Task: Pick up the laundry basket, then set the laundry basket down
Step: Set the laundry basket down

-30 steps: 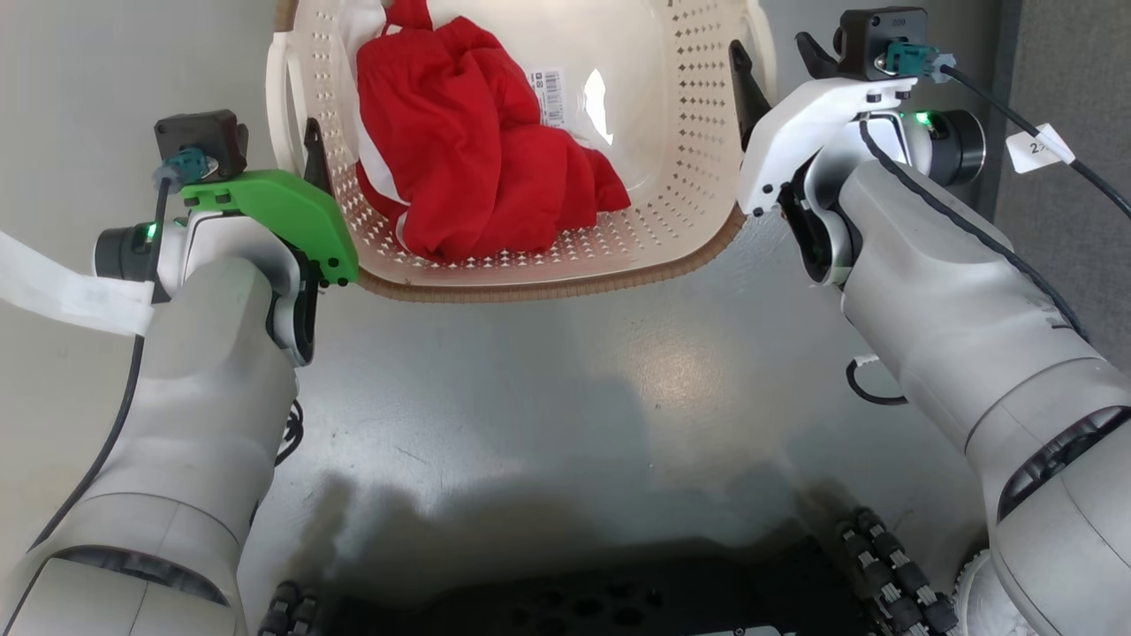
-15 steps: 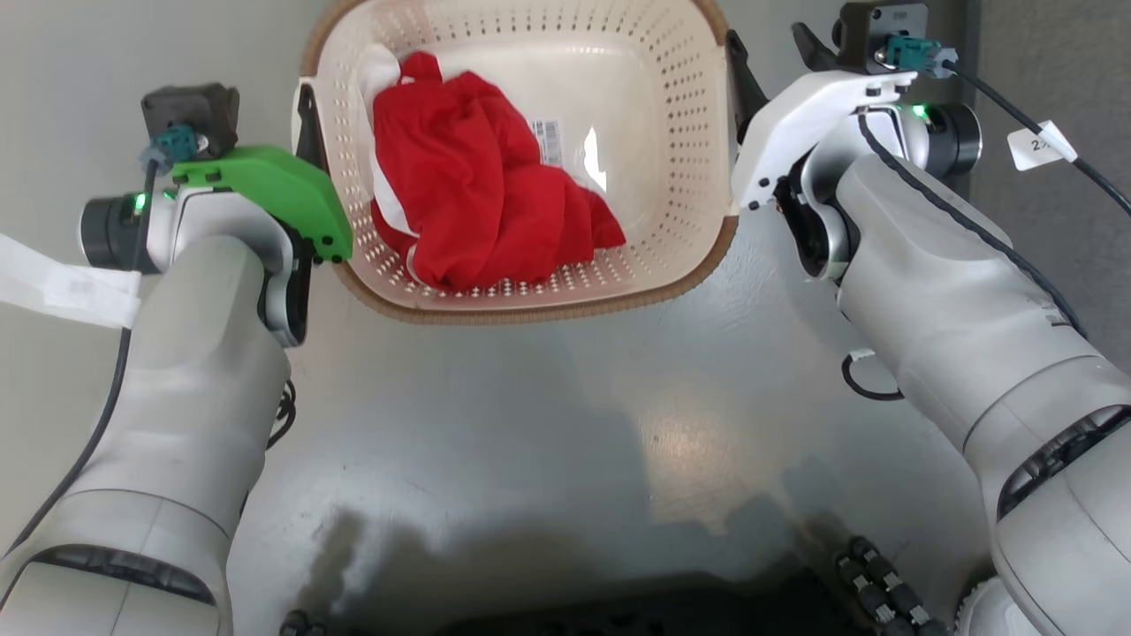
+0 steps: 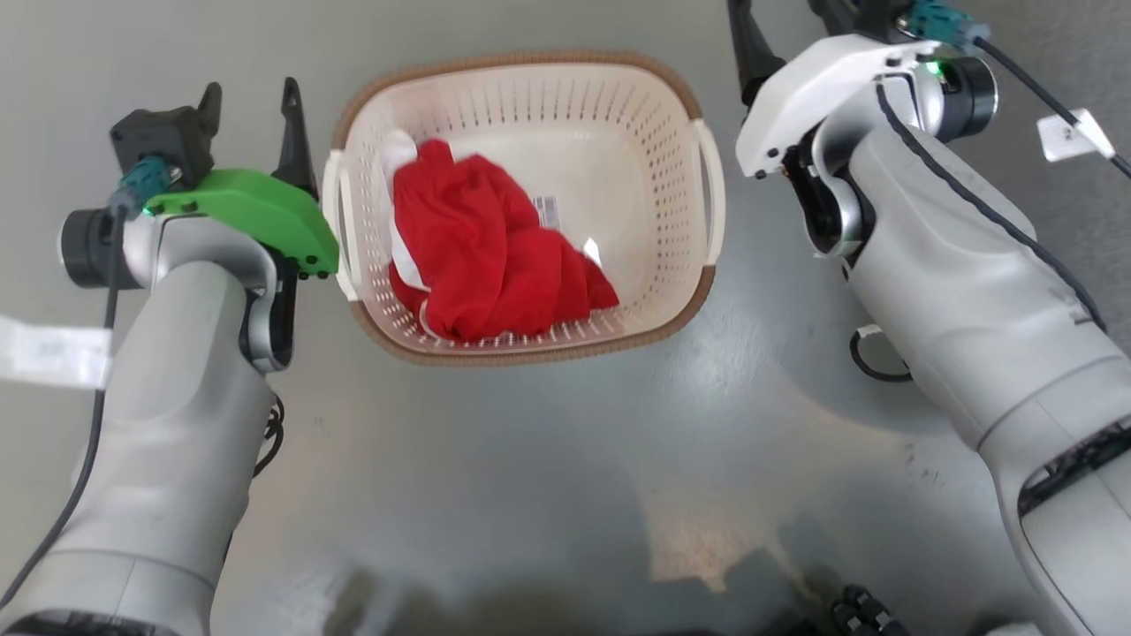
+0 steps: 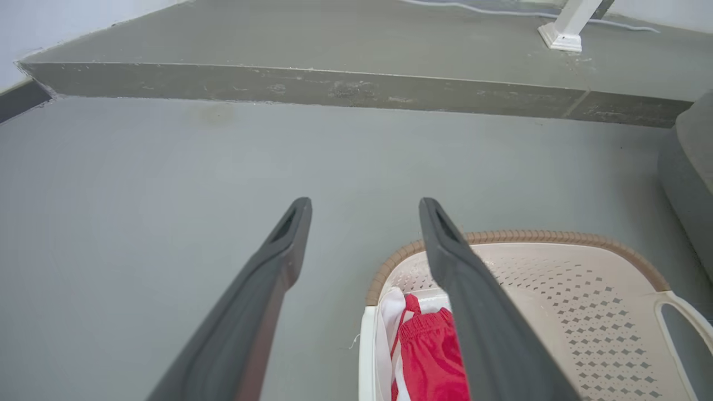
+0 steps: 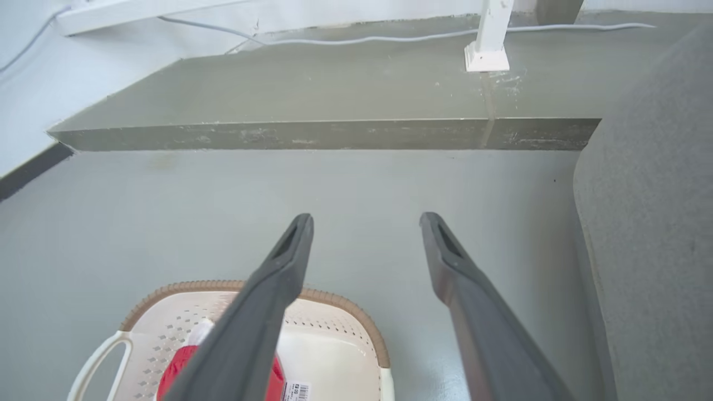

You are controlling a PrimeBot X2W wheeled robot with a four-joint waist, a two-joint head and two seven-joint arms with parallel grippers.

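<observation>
Here the laundry basket (image 3: 530, 355) sits on the floor (image 3: 530, 495) between the left gripper (image 4: 365, 203) and the right gripper (image 5: 366, 217), both spread wide and empty.

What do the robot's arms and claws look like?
The left arm and right arm are smooth pale grey shells. The left claw sits on a green cover, the right claw on a white cover. Each claw has two long dark tapering fingers. Black cables with teal plugs and white paper tags run to the wrists.

One laundry basket (image 3: 521, 62), one red garment (image 3: 486, 256), one barcode sticker (image 3: 548, 210), and two hands: left hand (image 4: 365, 201), right hand (image 5: 366, 218).
</observation>
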